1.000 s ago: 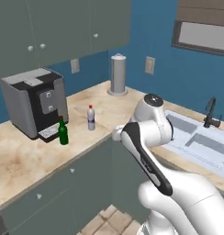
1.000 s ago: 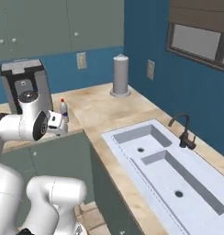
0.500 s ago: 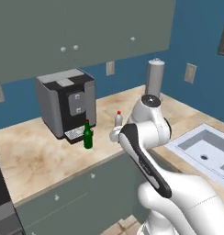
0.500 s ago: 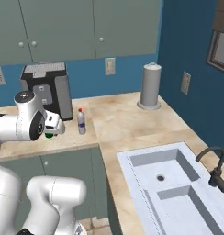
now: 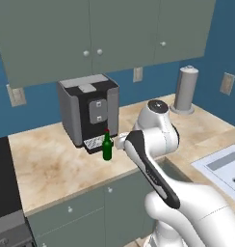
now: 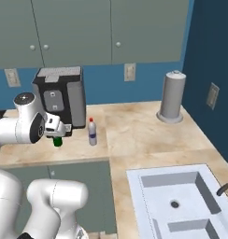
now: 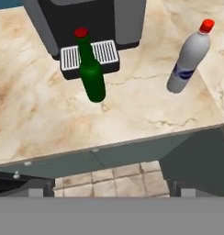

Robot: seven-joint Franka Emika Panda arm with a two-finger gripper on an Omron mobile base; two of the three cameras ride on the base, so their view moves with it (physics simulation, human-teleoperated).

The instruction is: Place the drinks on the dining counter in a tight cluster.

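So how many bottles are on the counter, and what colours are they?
Slim dark green bottle with red cap: 1
Small silver-white bottle with red cap: 1
Total: 2 bottles, both standing upright on the beige marble-look kitchen counter in front of the grey-and-black coffee machine.

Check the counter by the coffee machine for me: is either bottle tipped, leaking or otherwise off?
Nothing stands out. The slim dark green bottle with a red cap and the small silver-white bottle with a red cap both stand upright and capped on the beige marble-look counter, apart from each other, with no spill around them.
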